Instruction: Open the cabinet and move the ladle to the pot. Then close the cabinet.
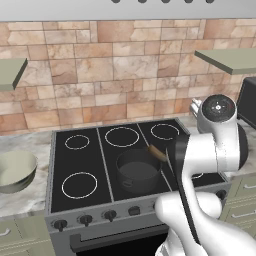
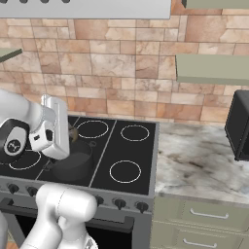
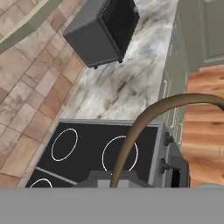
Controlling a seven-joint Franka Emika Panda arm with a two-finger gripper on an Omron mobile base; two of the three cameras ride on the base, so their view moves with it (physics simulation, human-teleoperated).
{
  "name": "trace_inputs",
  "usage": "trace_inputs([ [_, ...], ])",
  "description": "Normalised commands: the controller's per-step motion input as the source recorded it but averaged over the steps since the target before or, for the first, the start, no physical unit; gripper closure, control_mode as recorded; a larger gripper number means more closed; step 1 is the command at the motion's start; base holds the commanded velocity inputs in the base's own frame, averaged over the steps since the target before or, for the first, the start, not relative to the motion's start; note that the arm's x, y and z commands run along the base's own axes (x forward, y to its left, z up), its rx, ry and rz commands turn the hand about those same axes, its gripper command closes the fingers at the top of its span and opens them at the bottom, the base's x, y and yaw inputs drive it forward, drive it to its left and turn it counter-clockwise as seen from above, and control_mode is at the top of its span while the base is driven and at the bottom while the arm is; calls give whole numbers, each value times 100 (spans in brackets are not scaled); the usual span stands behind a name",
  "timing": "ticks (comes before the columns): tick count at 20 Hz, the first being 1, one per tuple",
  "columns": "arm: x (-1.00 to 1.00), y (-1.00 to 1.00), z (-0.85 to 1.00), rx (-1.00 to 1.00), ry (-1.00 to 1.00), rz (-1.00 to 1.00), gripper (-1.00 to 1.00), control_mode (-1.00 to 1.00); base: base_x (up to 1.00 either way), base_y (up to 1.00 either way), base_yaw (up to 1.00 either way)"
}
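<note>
ladle: you had the brown wooden-looking ladle [image 1: 156,152] with the long curved dark handle out over the black glass cooktop [image 1: 80,162], scoop end right at the far rim of the pot. In the hand view its handle [image 3: 131,135] arched up from between the fingers and off to the right edge.

pot: the dark grey round shallow metal pot [image 1: 138,172] sat on the front-middle part of the cooktop, nearer the front edge with the knobs. In the right base view it was just below the hand [image 2: 73,163].

gripper: your gripper [image 2: 73,133] was pinched down narrow on the ladle handle, so you were holding it, not letting go yet.

cabinet: sage-green drawers and cabinets showed below the counter, and open shelves on the wall, e.g. the one at the right [image 2: 212,68]. Couldn't tell from that whether a door stood open or which one you'd been into.

done so far: judging from the ladle being in hand over the stove, I'd say the fetch part was basically behind you.

left to do: lower the scoop into the pot, release, then go shut the cabinet door. Call it a bit past halfway.

other stuff: pale grey-green bowl [image 1: 15,170] on the marble counter at the cooktop's left side, dark boxy appliance [image 2: 239,126] at the right end of the counter. Neither was in your way.
</note>
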Motion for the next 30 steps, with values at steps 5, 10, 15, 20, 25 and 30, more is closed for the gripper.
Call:
trace_inputs([
  [5,1,0,-30,0,13,0,100,-100,0,0,0],
  [10,1,0,-39,0,16,0,100,-100,0,0,0],
  [15,2,0,-23,0,7,0,100,-100,0,0,0],
  [20,13,0,-2,-5,0,0,100,-100,0,0,0],
  [25,26,0,-2,-4,0,-1,100,-100,0,0,0],
  [30,35,0,-9,-3,0,-1,100,-100,0,0,0],
])
